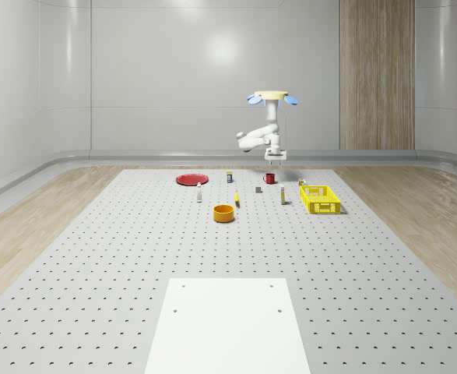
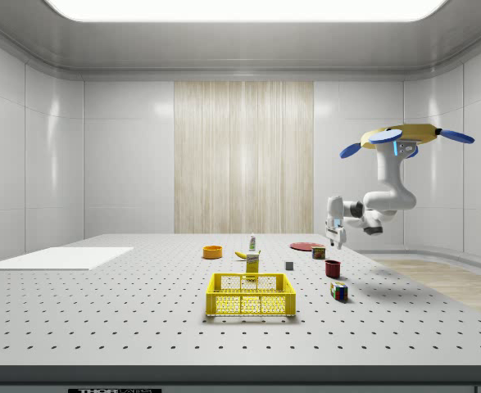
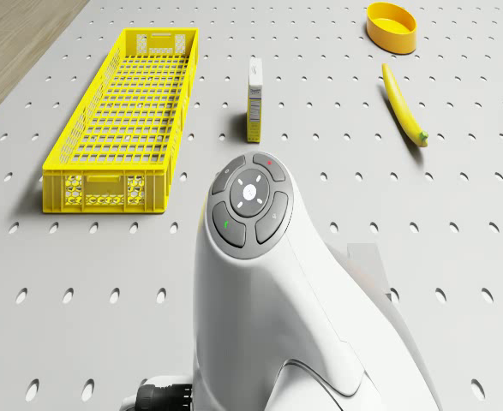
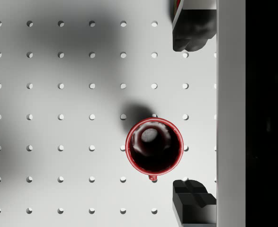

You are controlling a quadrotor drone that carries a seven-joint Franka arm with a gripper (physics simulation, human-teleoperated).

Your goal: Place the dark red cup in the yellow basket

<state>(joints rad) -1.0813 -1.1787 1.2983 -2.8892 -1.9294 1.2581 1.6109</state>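
both fingers [image 4: 192, 35] straddle air beside cup [image 4: 154, 146]; wrist view

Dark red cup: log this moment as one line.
drone: hovering above cup | claw: open, over dark red cup | cup: upright on table | yellow basket: empty

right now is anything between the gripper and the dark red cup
No. In the side view the gripper hangs above the dark red cup with only air between. The wrist view shows the cup upright on bare table.
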